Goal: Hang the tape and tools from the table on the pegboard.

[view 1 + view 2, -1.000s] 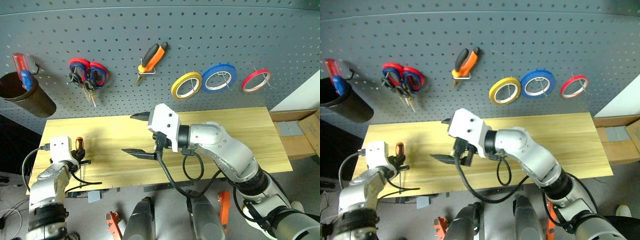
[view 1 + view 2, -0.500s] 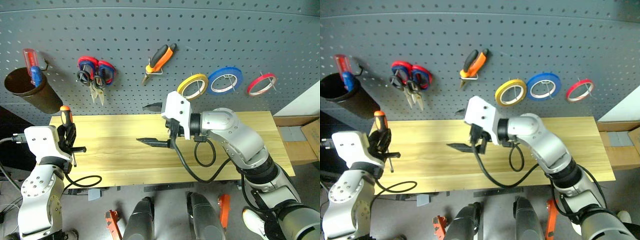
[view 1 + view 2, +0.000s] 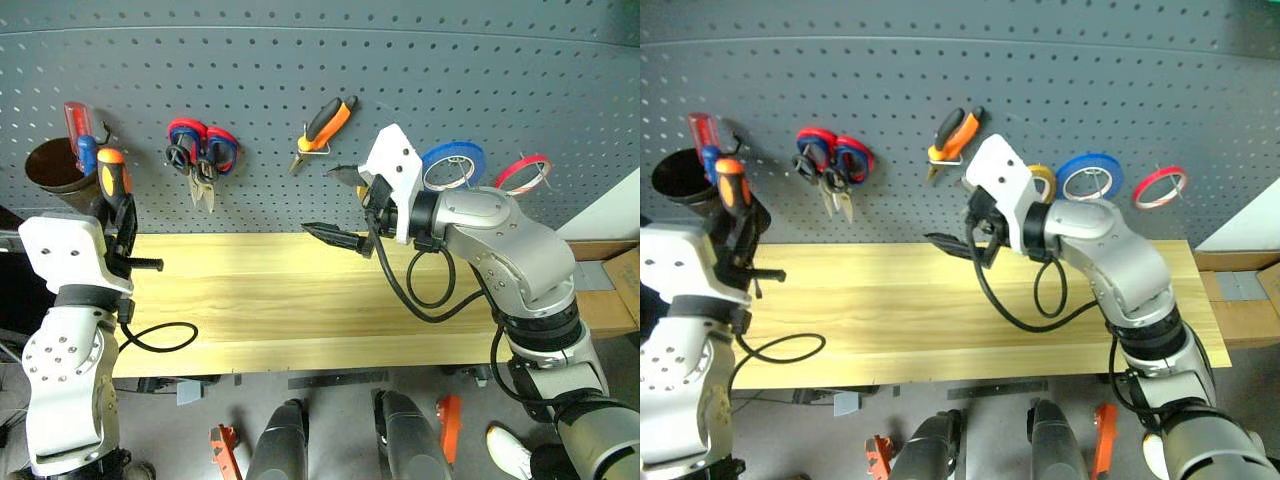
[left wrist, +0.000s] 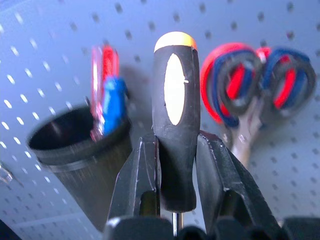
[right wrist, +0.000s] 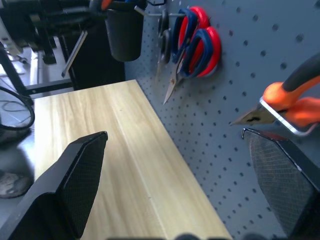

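Screwdriver (image 4: 174, 125) clamped upright, orange tip up, in left gripper (image 3: 118, 225) at nine o'clock before pegboard (image 3: 480, 70), beside black cup (image 3: 55, 168); right gripper (image 3: 340, 205) spread wide, empty, over table (image 3: 300, 310) near hung pliers (image 3: 325, 125).

A workshop-style robot test bay is showing itself here: a dark grey pegboard (image 3: 300, 70) is covering the wall, with pliers (image 3: 325, 125), red-and-blue scissors (image 3: 200, 155) and rolls of blue tape (image 3: 450, 165) and red tape (image 3: 522, 172) hanging from metal hooks. A black cup (image 3: 55, 165) is holding a red-and-blue screwdriver (image 3: 78, 135). Below, a plank-topped wooden table (image 3: 300, 310) is standing on a grey floor, with cardboard boxes (image 3: 615, 285) sitting beside it.
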